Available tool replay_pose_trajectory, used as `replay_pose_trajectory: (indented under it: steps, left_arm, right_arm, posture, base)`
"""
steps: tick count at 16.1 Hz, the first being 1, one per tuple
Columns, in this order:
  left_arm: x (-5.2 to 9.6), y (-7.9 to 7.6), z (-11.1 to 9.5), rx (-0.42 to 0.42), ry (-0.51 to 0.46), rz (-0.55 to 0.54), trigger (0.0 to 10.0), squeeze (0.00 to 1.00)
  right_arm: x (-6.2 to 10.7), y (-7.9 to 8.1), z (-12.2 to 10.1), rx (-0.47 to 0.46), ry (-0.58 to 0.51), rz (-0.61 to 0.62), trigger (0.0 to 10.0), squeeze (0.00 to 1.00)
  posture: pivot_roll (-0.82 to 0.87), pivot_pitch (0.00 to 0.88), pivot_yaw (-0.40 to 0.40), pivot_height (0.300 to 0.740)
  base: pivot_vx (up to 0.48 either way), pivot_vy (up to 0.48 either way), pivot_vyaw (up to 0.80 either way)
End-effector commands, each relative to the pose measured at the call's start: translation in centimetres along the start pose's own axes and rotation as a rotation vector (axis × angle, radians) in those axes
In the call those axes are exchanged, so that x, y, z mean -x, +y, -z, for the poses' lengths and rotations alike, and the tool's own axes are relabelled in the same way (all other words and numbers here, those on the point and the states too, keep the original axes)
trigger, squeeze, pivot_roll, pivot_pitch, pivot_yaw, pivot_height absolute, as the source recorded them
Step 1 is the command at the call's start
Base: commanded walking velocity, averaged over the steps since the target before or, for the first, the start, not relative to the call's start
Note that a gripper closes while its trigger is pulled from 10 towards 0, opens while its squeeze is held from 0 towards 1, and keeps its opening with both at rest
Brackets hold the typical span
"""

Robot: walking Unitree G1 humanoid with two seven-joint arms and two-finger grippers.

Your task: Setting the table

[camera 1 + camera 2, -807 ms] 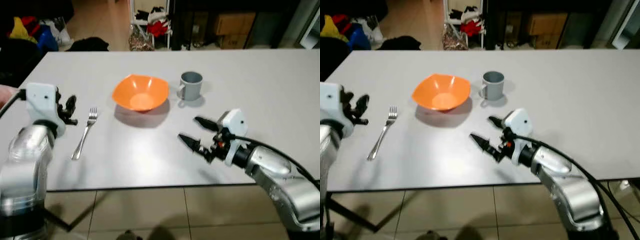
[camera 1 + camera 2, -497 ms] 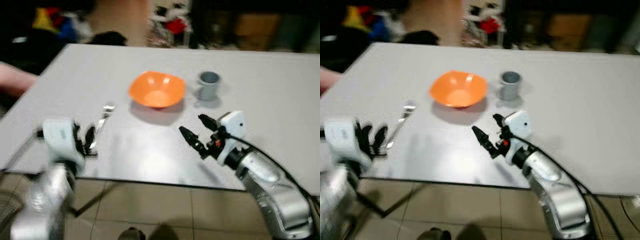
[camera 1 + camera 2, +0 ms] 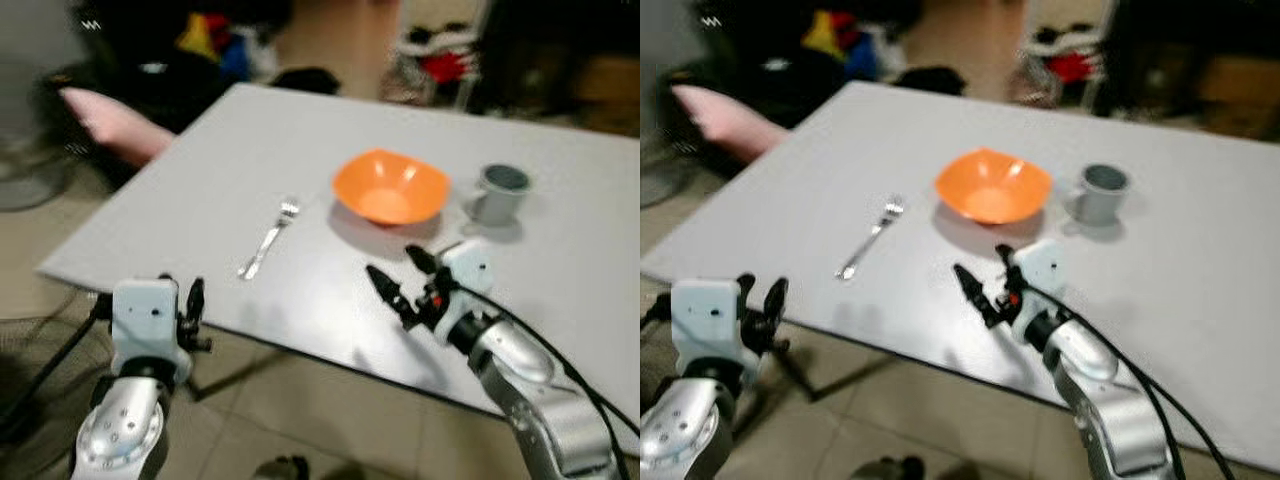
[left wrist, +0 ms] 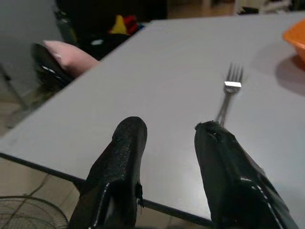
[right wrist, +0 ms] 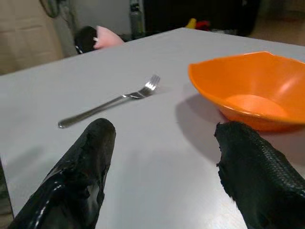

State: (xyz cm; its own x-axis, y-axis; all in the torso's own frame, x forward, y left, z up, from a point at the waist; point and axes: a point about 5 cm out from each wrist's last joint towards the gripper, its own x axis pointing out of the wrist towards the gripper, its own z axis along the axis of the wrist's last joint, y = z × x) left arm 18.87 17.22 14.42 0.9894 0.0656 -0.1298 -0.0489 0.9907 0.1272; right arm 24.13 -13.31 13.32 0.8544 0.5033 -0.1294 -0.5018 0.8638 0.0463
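Nearest to the camera, down at seven o'clock, the left gripper point(image 3: 190, 312) hangs off the near edge of the table, over the beige tiled floor point(image 3: 300, 410). Its two black fingers point(image 4: 121, 167) stand apart with nothing between them. They point across the table edge toward the fork.

Over at four o'clock, the right gripper point(image 3: 400, 280) hovers low above the wide pale grey table point(image 3: 250, 150), jaws spread wide and empty. One fingertip aims toward the fork and the other toward the bowl. Nothing lies between those fingers but bare tabletop.

Now the table things. The slim silver metal fork point(image 3: 268, 238) lies flat at about ten o'clock from the right gripper. Its tines point away toward the far side, and it sits well apart from both grippers. Beyond the right gripper, at twelve o'clock from it, sits the orange plastic bowl with a wavy rim point(image 3: 390, 187), upright and casting a shadow on its near side. Just beside the bowl, at its three o'clock, stands the small grey mug point(image 3: 497, 193), upright, close to the bowl but not touching it.

Farther off, past the table's left corner at ten o'clock, there's a pink rounded cushion-like shape point(image 3: 110, 122) against dark furniture. At the far end, a blurred jumble of red, yellow and blue items point(image 3: 215, 45) sits on the floor.
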Motion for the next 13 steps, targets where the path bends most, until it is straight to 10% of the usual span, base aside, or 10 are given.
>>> replay_pose_trajectory:
  steps: [1,13]
  left_arm:
    - [0.0,0.2,-0.4,-0.017,-0.027,-0.023,10.0,0.00]
    - [-0.9,0.0,-0.5,-0.070,-0.080,-0.023,10.0,0.00]
  right_arm:
    - [0.1,0.0,0.3,-0.022,0.010,0.004,10.0,0.00]
    - [0.6,0.0,1.6,-0.136,0.042,0.036,10.0,0.00]
  posture:
    - [-0.05,0.000,0.029,0.740]
    - [-0.05,0.000,0.032,0.740]
  base:
    - [0.000,0.000,0.80]
    - [0.000,0.000,0.80]
